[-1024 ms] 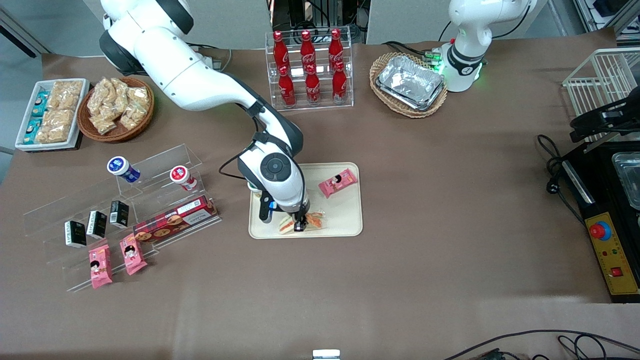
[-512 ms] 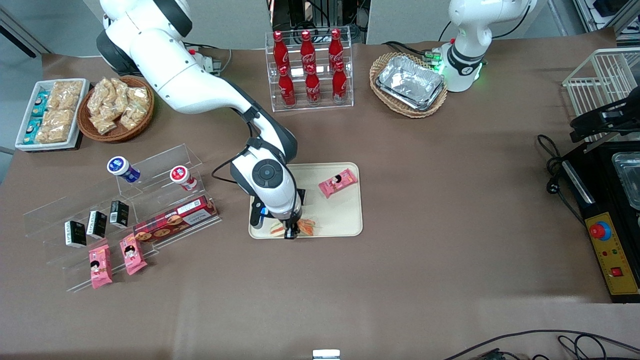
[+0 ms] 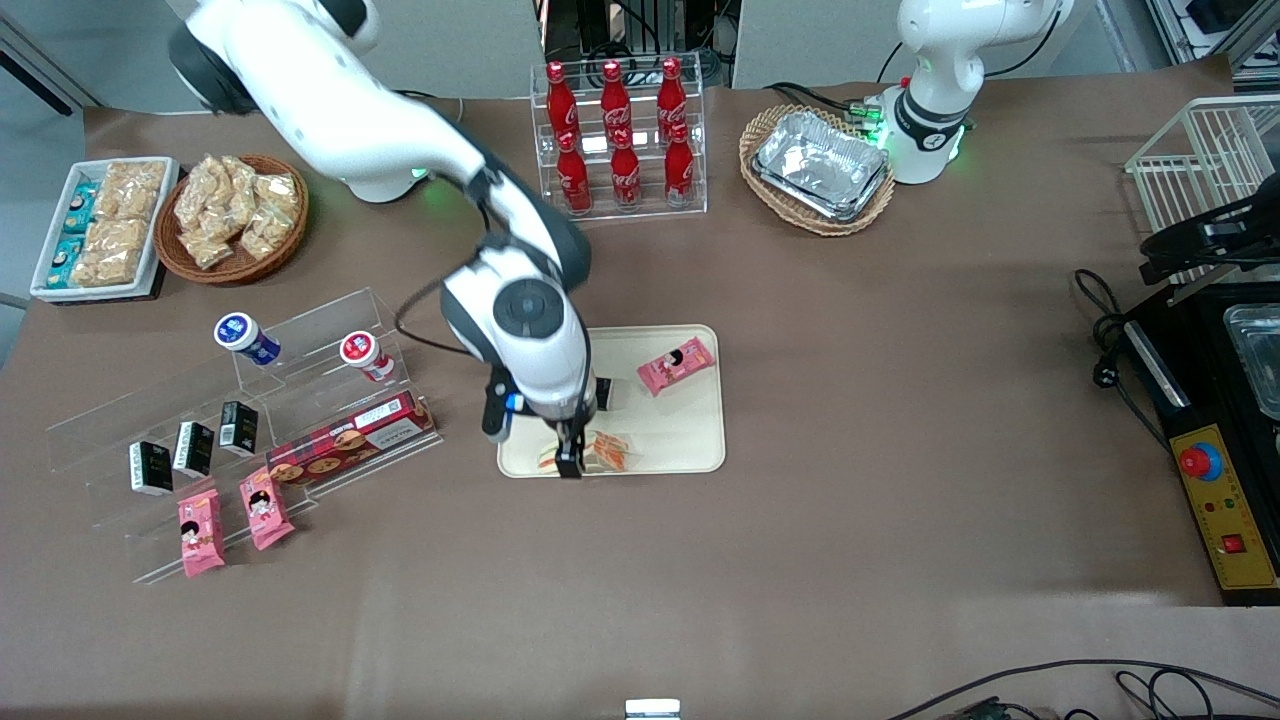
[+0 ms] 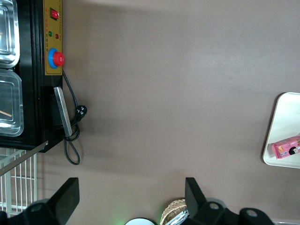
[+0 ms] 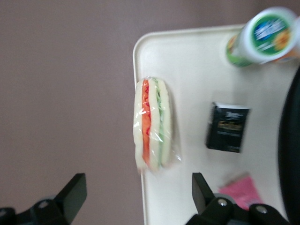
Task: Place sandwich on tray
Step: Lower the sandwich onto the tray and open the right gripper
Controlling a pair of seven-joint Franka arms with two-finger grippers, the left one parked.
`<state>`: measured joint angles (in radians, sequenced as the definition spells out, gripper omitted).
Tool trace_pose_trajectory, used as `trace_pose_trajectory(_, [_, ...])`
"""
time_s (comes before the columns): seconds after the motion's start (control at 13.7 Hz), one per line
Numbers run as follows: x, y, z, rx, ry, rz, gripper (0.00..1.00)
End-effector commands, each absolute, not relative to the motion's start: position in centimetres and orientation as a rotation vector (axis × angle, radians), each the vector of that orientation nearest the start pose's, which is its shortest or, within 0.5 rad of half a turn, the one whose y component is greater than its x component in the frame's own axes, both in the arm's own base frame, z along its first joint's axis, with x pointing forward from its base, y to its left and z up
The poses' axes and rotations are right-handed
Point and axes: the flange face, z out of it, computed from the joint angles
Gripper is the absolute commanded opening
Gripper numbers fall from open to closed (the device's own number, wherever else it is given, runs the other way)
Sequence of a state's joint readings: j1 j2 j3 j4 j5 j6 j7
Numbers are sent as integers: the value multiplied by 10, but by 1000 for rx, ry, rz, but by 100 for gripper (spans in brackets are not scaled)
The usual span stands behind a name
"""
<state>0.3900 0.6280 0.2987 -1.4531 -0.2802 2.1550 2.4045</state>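
My gripper hangs above the edge of the tray nearest the front cam, w/ the sandwich lying below it. In the wrist cam my two fingers stand wide apart w/ nothing between them, so the pincer is fully spread & holds nothing. The sandwich lies on the tray, along its rim & just inside it, wrapped in clear film; orange-red & green filling shows between the pale bread. It isn't touching my fingers. Also on the tray: a black carton just beside the sandwich but apart from it, a green-lidded cup near a corner of the tray, & a pink snack packet farther from the front cam than the sandwich. The packet shows in the parked arm's wrist cam too, at the tray's edge. Toward my end of the table there's a clear stepped rack w/ a blue-lidded cup, a red-lidded cup, three black cartons, a cookie box & two more pink packets. Farther from the front cam: a rack of red cola bottles, a wicker basket of snack bags & a white snack bin. A basket w/ foil trays sits toward the parked arm's end.
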Motion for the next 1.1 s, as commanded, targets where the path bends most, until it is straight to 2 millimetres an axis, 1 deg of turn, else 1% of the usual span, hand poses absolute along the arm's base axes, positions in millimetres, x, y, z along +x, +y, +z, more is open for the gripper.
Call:
trace_pose_trajectory(0.0, [567, 404, 439, -2185, 2101, -61, 100])
trace_pose_trajectory(0.07, [566, 389, 455, -2300, 2017, -44, 100])
trace_pose_trajectory(0.22, [560, 368, 490, -2473, 1816, -3, 100])
trace_pose_trajectory(0.29, [559, 354, 501, -2567, 1728, -8, 100])
trace_pose_trajectory(0.44, [563, 318, 519, -2755, 1496, -5, 100])
trace_pose_trajectory(0.51, [563, 301, 525, -2835, 1401, 11, 100])
trace_pose_trajectory(0.66, [570, 251, 544, -2956, 1201, 25, 100])
trace_pose_trajectory(0.8, [578, 202, 554, -3057, 949, 34, 100])
trace_pose_trajectory(0.88, [583, 178, 559, -3079, 866, 28, 100])
trace_pose_trajectory(0.95, [587, 158, 563, -3102, 774, 26, 100])
trace_pose_trajectory(1.02, [588, 143, 569, -3125, 659, 23, 100])
